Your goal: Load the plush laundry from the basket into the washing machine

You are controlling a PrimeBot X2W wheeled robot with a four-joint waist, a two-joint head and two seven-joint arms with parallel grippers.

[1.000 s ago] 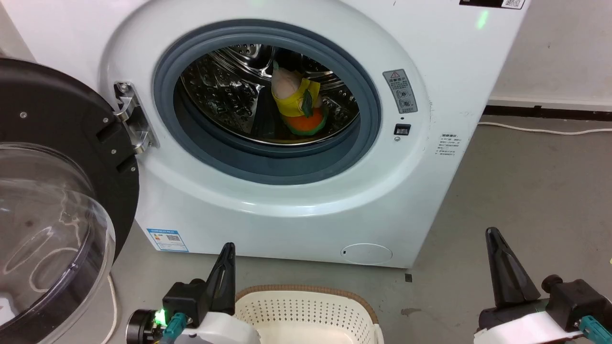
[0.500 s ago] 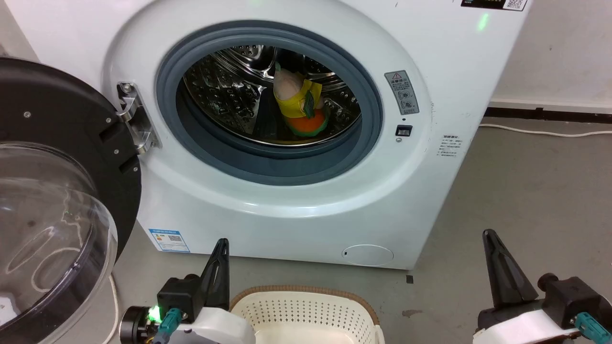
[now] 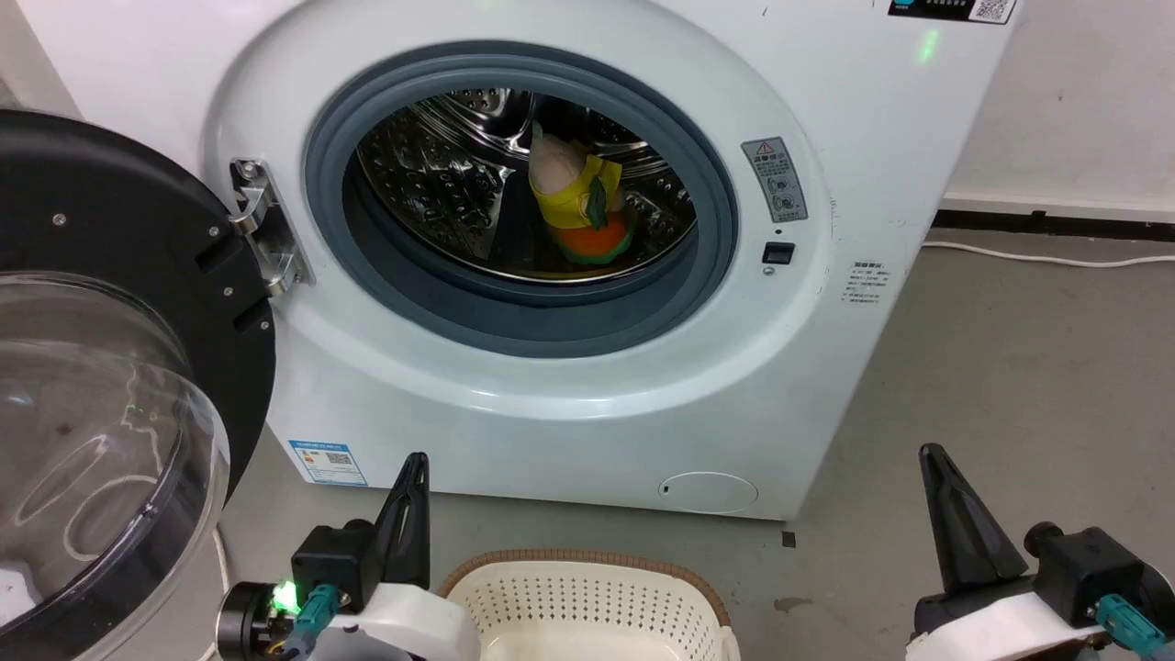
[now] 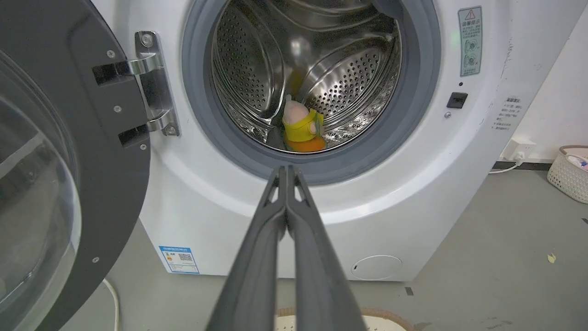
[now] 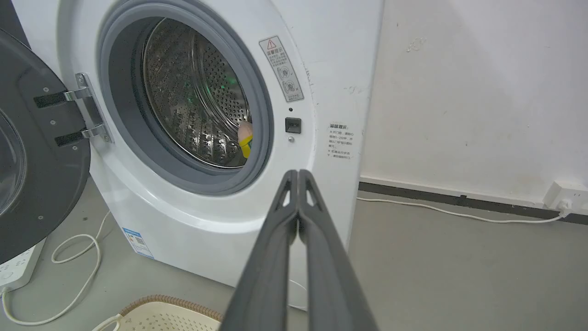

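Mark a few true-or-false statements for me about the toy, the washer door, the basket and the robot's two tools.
1. The plush laundry lies inside the washing machine. True.
2. The door is closed. False: it stands swung open.
3. The left tool grips the plush laundry. False: it is shut on nothing, outside the machine.
4. The basket sits on the floor before the machine. True.
5. The right tool is wide open. False: its fingers are pressed together.

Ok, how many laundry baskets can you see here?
2. One basket sits on the floor in front of the washing machine. A second basket stands farther off near the wall, at the right edge of the left wrist view. More may be hidden.
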